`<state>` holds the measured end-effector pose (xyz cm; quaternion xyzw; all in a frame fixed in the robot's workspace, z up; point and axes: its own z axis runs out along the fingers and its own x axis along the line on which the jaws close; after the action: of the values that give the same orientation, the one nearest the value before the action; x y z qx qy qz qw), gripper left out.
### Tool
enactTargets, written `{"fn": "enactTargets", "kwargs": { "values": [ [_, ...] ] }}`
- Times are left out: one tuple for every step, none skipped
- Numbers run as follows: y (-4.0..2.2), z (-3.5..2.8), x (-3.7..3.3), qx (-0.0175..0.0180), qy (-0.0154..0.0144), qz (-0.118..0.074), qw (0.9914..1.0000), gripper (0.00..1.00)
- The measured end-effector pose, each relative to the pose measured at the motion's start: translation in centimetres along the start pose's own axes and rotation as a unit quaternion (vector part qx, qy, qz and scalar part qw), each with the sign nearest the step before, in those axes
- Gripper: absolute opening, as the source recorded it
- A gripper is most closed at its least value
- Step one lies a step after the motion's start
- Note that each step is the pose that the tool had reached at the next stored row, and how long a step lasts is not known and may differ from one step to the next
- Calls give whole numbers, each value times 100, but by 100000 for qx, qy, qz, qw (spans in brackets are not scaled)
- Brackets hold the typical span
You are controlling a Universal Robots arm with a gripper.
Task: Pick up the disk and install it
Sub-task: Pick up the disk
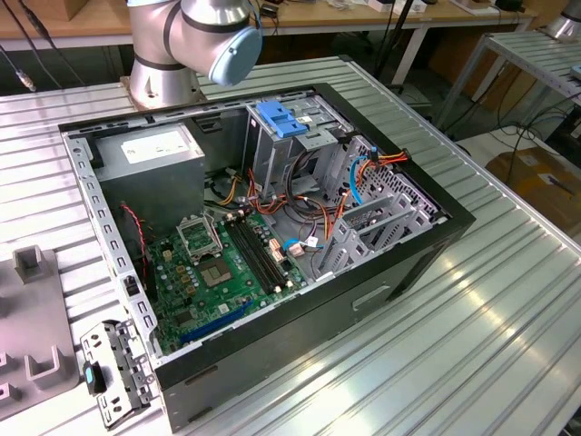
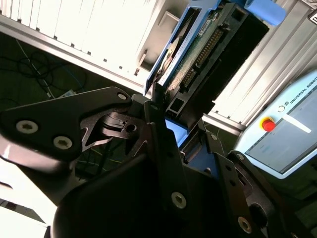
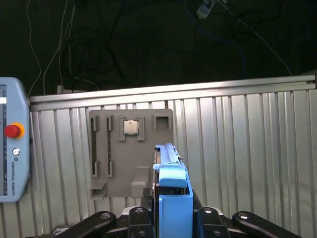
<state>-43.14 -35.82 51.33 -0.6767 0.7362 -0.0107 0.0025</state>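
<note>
The first part of the job looks done. The flat dark disk with blue plastic side rails (image 2: 198, 54) is up in the air, off the ribbed silver metal desk (image 1: 508, 345). The black fingers (image 2: 161, 139) are pinching it, one on each side, with the blue rail between them. They are open just as wide as the disk is thick, and they press on it. The far end of the disk sticks out past the fingers, and its green board shows along one side in the second wrist view.

In the first wrist view the disk (image 3: 173, 198) points at the desk. A flat grey plastic tray (image 3: 114, 168) lies there beyond it, not touching it.

The second part is not done. The big black open computer box (image 1: 408, 263) sits on the desk, and the disk is not in it. The grey metal cage with a blue tab on top (image 1: 304, 136) stands inside the box. I think the disk has to go in there
</note>
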Motion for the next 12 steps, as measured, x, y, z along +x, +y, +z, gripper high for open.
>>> {"fn": "enactTargets", "kwargs": {
  "values": [
    [-11, 0, -1, 0, -1, 3, 100000, 36],
    [-20, 1, -2, 3, 0, -1, 100000, 36],
    [-32, 1, -2, 5, 5, 0, 100000, 36],
    [-40, 1, -3, 1, 4, 1, 100000, 36],
    [-49, 1, -4, 0, 3, -1, 100000, 36],
    [-58, 1, -5, 2, 1, -1, 100000, 36],
    [-67, 1, -6, 0, 3, 0, 100000, 36],
    [-75, 2, -6, 4, 1, 1, 100000, 36],
    [-84, 2, -7, 4, 0, -1, 100000, 36],
    [-90, 2, -8, 4, 2, 1, 100000, 36],
    [-98, 2, -9, -1, 4, 4, 100000, 36],
    [-104, 2, -9, 1, 3, 3, 100000, 36]
  ]
}}
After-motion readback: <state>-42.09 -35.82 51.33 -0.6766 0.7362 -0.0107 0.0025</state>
